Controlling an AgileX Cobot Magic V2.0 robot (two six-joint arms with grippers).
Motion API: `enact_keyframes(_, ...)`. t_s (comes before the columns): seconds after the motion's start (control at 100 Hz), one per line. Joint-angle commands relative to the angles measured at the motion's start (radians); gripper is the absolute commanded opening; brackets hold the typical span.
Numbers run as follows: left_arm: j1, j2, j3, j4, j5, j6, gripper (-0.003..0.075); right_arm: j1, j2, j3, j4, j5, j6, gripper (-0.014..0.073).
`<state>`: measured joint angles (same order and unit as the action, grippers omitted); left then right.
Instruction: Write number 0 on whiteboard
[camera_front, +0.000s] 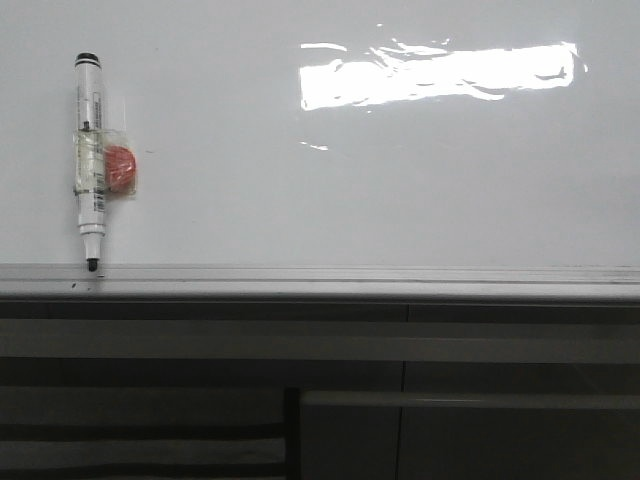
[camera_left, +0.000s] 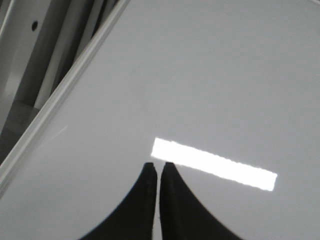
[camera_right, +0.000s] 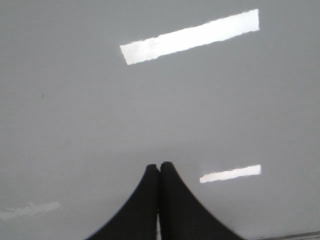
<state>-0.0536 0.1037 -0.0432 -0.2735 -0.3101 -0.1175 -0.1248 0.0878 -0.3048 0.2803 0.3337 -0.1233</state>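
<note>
The whiteboard fills the front view, glossy white, with a silver-grey edge rail along its near side and a bright rectangular glare. No number 0 shows on it. A white marker with a black cap and black tip lies on the board at the left, with a red round piece taped to its side. Neither gripper shows in the front view. My left gripper is shut and empty over bare board. My right gripper is shut and empty over bare board.
Below the rail in the front view are dark grey frame bars. In the left wrist view the board's edge rail runs diagonally, with grey frame parts beyond it.
</note>
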Motion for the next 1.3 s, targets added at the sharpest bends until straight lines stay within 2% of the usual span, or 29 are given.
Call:
enact_keyframes(0.0, -0.009, 0.021, -0.034, -0.009, -0.1, -0.01, -0.002, -0.002, 0.021, -0.036, 0.01, -0.082, 0.002, -0.0069)
enact_keyframes(0.29, -0.009, 0.021, -0.034, 0.004, -0.087, -0.01, -0.0019, -0.002, 0.021, -0.036, 0.012, -0.016, 0.002, -0.0069)
enact_keyframes(0.35, -0.012, 0.021, -0.034, 0.072, -0.086, -0.01, -0.0003, -0.002, 0.021, -0.034, 0.012, -0.007, 0.002, -0.0069)
enact_keyframes(0.43, -0.029, 0.021, -0.036, 0.321, -0.091, -0.012, 0.0105, -0.002, 0.021, -0.034, 0.012, -0.005, 0.002, -0.0069)
enact_keyframes(0.5, -0.054, 0.021, -0.053, 0.512, -0.092, -0.068, 0.0267, -0.002, 0.021, -0.034, 0.012, -0.005, 0.002, -0.0069)
enact_keyframes(0.55, -0.07, 0.021, -0.062, 0.557, -0.101, -0.127, 0.037, -0.002, 0.021, -0.034, 0.012, -0.005, 0.002, -0.0069)
enact_keyframes(0.61, -0.082, 0.021, -0.067, 0.559, -0.118, -0.166, 0.0413, -0.002, 0.021, -0.034, 0.01, -0.007, 0.002, -0.0069)
enact_keyframes(0.7, -0.099, 0.031, -0.067, 0.559, -0.111, -0.205, 0.0389, -0.002, 0.021, -0.034, 0.009, -0.007, 0.002, -0.0069)
enact_keyframes(0.78, -0.123, 0.069, -0.081, 0.608, 0.01, -0.337, 0.0356, 0.002, 0.031, -0.034, 0.007, 0.06, -0.006, -0.0068)
enact_keyframes(0.83, -0.147, 0.113, -0.091, 0.706, 0.067, -0.404, 0.034, 0.012, 0.044, -0.034, 0.007, 0.129, -0.037, -0.0069)
enact_keyframes(0.9, -0.184, 0.186, -0.092, 0.784, 0.058, -0.446, 0.0321, 0.032, 0.062, -0.032, 0.007, 0.134, -0.05, -0.0069)
enact_keyframes(1.03, -0.247, 0.348, -0.092, 0.764, 0.02, -0.512, 0.0286, 0.056, 0.092, -0.032, 0.007, 0.08, -0.05, -0.0069)
enact_keyframes(1.15, -0.28, 0.501, -0.092, 0.759, -0.102, -0.515, 0.0285, 0.056, 0.124, -0.032, 0.007, 0.065, -0.05, -0.0069)
enact_keyframes(1.21, -0.281, 0.585, -0.092, 0.757, -0.232, -0.515, 0.0285, 0.056, 0.138, -0.032, 0.007, 0.065, -0.05, -0.0069)
enact_keyframes(1.29, -0.281, 0.665, -0.092, 0.749, -0.342, -0.515, 0.0285, 0.056, 0.143, -0.032, 0.007, 0.06, -0.05, -0.0069)
